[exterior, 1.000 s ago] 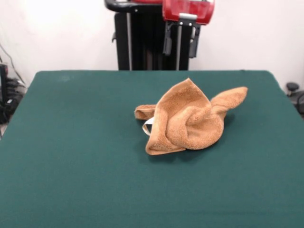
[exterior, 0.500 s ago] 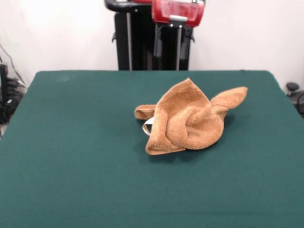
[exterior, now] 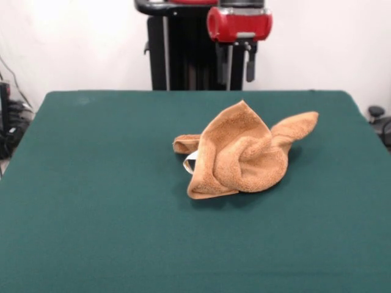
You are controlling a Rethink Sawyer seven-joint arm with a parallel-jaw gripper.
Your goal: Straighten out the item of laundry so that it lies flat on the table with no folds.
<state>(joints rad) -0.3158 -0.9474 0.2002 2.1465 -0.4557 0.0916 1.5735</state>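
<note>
The gripper point(exterior: 235, 67), fingers apart and empty, has shifted sideways and dropped slightly above the far edge of the table point(exterior: 91, 183), while the crumpled towel point(exterior: 241, 155) remains mid-table, untouched.

Green cloth-covered table point(exterior: 91, 201), wide. One orange-tan towel point(exterior: 241, 155) lies on it, right of centre, crumpled in a twisted heap, small white tag point(exterior: 190, 162) at its left edge.

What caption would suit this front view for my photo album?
Crumpled orange towel heaped on the green table, the red robot gripper hanging open above the far edge.
</note>
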